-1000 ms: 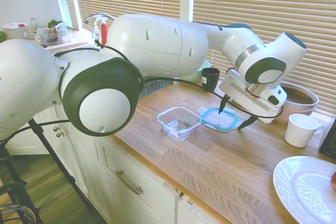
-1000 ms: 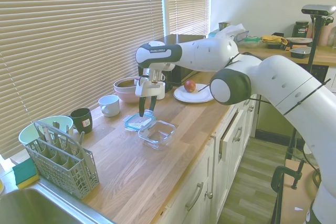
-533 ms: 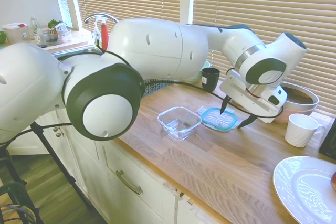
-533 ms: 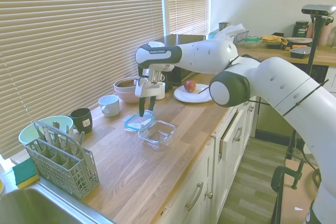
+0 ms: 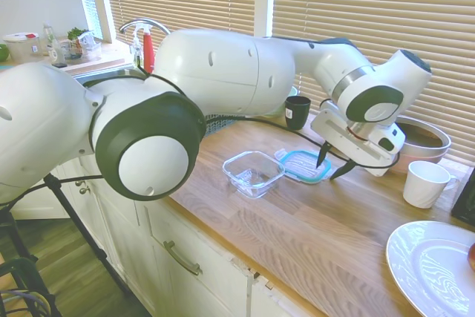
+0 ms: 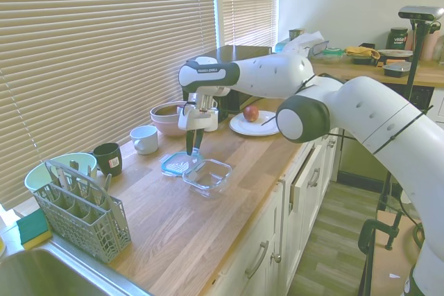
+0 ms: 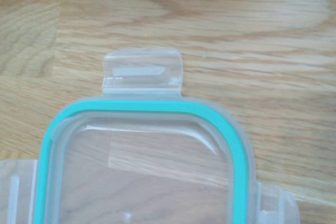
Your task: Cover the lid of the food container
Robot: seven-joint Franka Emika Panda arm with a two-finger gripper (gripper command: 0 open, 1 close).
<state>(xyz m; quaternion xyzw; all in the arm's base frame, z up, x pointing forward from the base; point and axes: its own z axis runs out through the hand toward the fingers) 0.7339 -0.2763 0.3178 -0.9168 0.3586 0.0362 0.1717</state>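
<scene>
The lid (image 5: 300, 162), clear with a teal-blue rim, lies flat on the wooden counter (image 5: 312, 235). In the wrist view the lid (image 7: 147, 161) fills the lower half, with one clear snap tab against the wood. The food container (image 5: 254, 172), a small square clear dish, sits open just beside the lid, toward the counter's front edge. My gripper (image 5: 326, 172) points down, slightly tilted, at the lid's edge on the side away from the container. Its fingers stand partly open at that edge. The other exterior view shows the gripper (image 6: 191, 150) above the lid (image 6: 177, 165), with the container (image 6: 207, 175) next to it.
A black mug (image 5: 297, 111) stands behind the lid. A white mug (image 5: 427, 183) and a pink bowl (image 5: 423, 139) are past the gripper. A white plate (image 5: 430, 265) with an apple (image 6: 250, 113) sits further along. A cutlery rack (image 6: 80, 206) and a mint-green bowl (image 6: 62, 168) stand by the sink.
The fingers have drawn much closer together at the lid's edge. The lid has shifted slightly along the counter, away from the pink bowl. The container has not moved.
</scene>
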